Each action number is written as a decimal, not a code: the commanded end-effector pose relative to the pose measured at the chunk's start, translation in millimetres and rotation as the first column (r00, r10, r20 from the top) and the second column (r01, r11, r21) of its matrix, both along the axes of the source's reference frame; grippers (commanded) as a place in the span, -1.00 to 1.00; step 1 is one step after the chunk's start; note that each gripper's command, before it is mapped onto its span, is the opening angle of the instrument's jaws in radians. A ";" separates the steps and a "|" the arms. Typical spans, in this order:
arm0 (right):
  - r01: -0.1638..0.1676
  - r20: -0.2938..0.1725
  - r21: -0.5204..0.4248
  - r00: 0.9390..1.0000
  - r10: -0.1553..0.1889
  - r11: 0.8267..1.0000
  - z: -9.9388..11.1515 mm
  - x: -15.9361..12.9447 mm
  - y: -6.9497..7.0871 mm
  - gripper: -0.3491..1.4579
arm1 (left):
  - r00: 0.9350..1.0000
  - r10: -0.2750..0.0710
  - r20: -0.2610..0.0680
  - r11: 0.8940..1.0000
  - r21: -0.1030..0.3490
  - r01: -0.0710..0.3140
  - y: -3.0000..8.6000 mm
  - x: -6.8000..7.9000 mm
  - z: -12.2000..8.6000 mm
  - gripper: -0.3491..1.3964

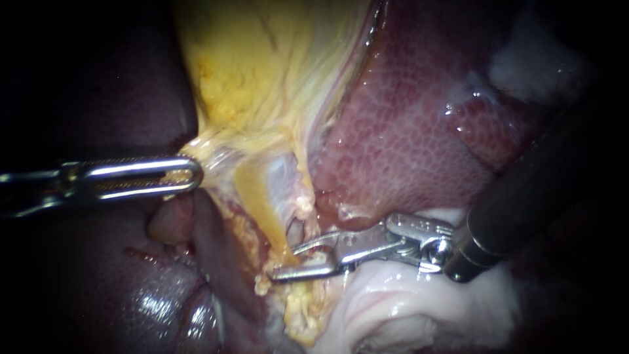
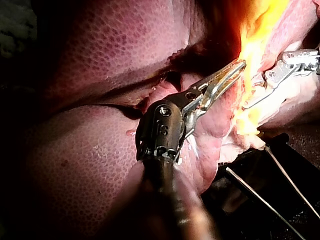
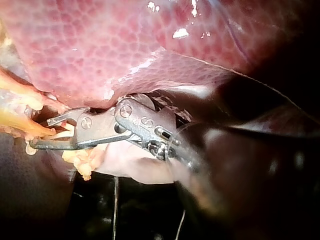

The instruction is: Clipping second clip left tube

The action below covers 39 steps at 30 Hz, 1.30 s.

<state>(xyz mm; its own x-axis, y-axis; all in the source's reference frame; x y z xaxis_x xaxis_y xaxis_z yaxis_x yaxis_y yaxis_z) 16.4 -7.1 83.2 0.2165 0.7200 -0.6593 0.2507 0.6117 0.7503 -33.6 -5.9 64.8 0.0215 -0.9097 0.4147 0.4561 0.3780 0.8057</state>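
Observation:
The yellow gallbladder (image 1: 262, 72) hangs between dark red liver lobes (image 1: 406, 131). From its neck a yellow left tube (image 1: 257, 200) runs down beside a paler strand (image 1: 303, 187). My left instrument (image 1: 194, 174) comes in level from the left, jaws shut on the gallbladder neck and holding it taut; in the left wrist view its jaws (image 2: 240, 66) meet the bright yellow tissue. My right instrument (image 1: 285, 261) reaches in from the right, its jaws open astride the lower end of the left tube. The right wrist view shows those jaws (image 3: 45, 132) apart around the yellow tube (image 3: 17, 120). No clip shows on the tube.
Pale white tissue (image 1: 406, 308) lies under my right instrument's shaft. Crumbly yellow fat (image 1: 301, 321) hangs below the jaws. A glistening dark liver lobe (image 1: 151, 295) fills the lower left. Thin wires (image 2: 270, 200) cross the dark area beyond the tissue edge.

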 end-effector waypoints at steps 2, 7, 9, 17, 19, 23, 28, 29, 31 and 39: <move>0.000 0.000 0.000 1.000 0.000 1.000 0.0 0.0 0.0 -0.75 | 1.000 0.000 -0.001 1.000 0.000 0.000 0.0 0.0 0.0 -1.00; 0.000 0.000 0.000 1.000 0.000 1.000 0.0 0.0 0.0 -0.75 | 1.000 -0.001 -0.001 1.000 0.000 0.001 0.0 0.0 0.0 -1.00; 0.000 0.000 0.000 1.000 0.000 1.000 0.0 -0.1 0.0 -0.73 | 1.000 -0.001 -0.001 1.000 0.000 0.001 0.0 0.0 0.0 -1.00; 0.002 -0.002 0.003 1.000 -0.002 1.000 -0.4 -0.7 0.2 -0.34 | 1.000 0.000 0.000 1.000 0.000 0.000 0.0 0.1 -0.1 -1.00; 0.003 -0.003 0.005 1.000 -0.003 1.000 -0.7 -1.1 0.4 -0.25 | 1.000 0.000 0.000 1.000 0.000 0.000 -0.1 0.2 -0.1 -1.00; -0.004 0.002 0.008 1.000 0.004 1.000 -1.2 -2.0 0.8 -0.18 | 1.000 0.000 0.000 1.000 0.000 0.000 -0.1 0.1 -0.2 -1.00; -0.014 0.008 0.009 1.000 0.014 1.000 -1.2 -1.5 1.3 -0.13 | 1.000 -0.001 -0.001 1.000 0.000 0.001 -0.1 0.1 -0.2 -1.00; -0.016 0.009 0.009 1.000 0.016 1.000 -1.1 -1.3 1.3 -0.12 | 1.000 -0.001 -0.001 1.000 0.000 0.001 -0.1 0.0 -0.2 -1.00; -0.018 0.010 0.008 1.000 0.018 1.000 -1.0 -0.7 1.4 -0.11 | 1.000 -0.001 -0.001 1.000 0.000 0.001 -0.1 0.0 -0.3 -1.00; -0.027 0.014 0.008 1.000 0.026 1.000 -0.5 1.6 0.7 -0.03 | 1.000 -0.001 -0.001 1.000 0.000 0.001 -0.1 -0.1 -0.3 -1.00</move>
<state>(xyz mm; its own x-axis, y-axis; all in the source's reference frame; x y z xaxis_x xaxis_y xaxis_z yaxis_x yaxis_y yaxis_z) 18.1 -6.4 82.7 0.2036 0.7331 -0.6489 0.2265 0.6095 0.7597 -33.7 -6.1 64.4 0.0210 -0.9099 0.4143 0.4569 0.3773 0.8055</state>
